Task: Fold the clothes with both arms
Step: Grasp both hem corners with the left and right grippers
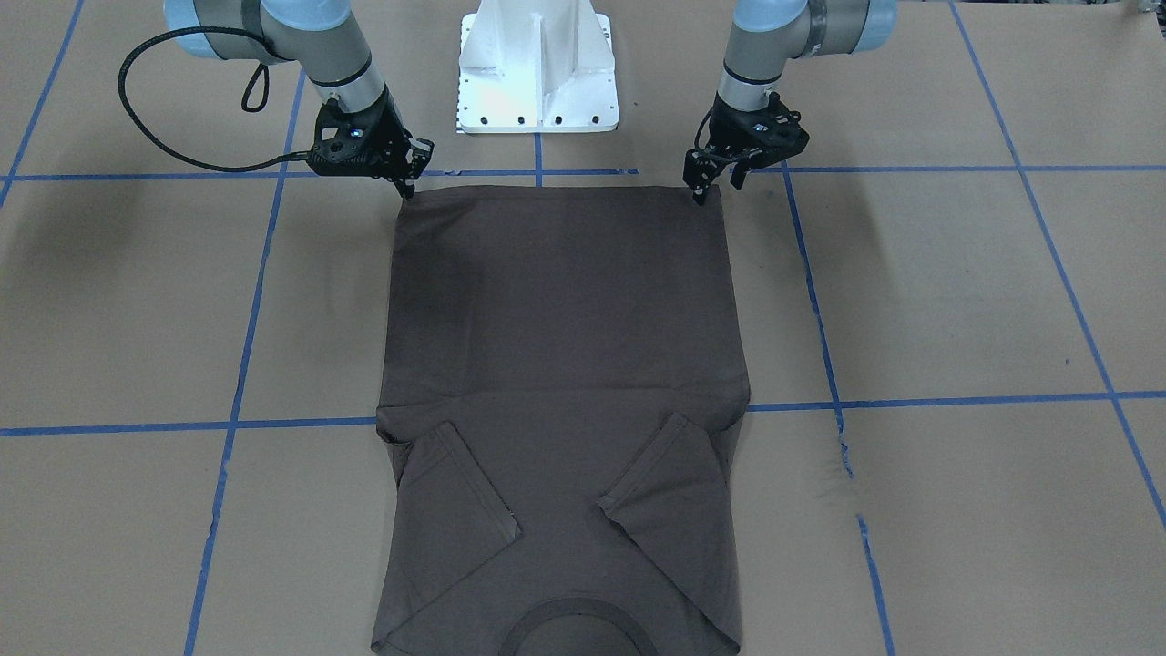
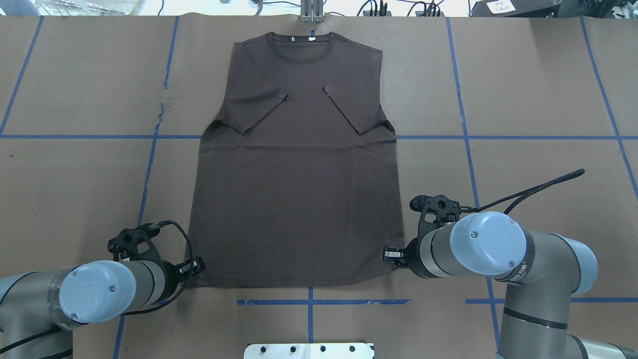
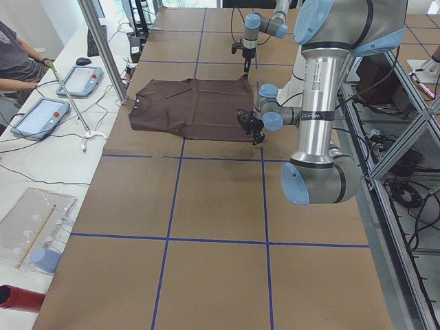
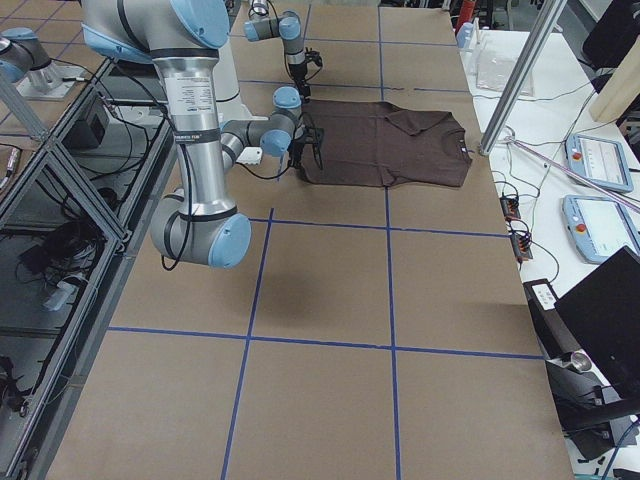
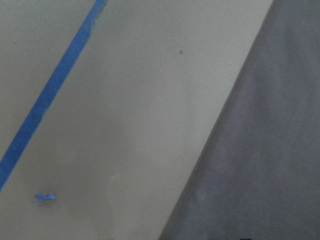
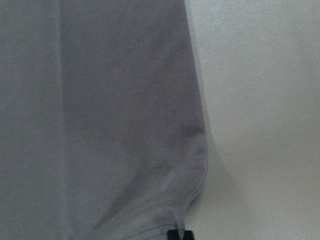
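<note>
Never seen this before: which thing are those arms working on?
On the brown table gridded with blue tape, look between the left gripper and right gripper. It's the dark brown T-shirt, flat, both sleeves folded inward, the only cloth there.

t-shirt collar cut off, front-facing view; wrist views blurred.

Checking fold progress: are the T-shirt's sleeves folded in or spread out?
Folded in. Both sleeves lie diagonally across the T-shirt's chest; its body is spread flat.
</note>
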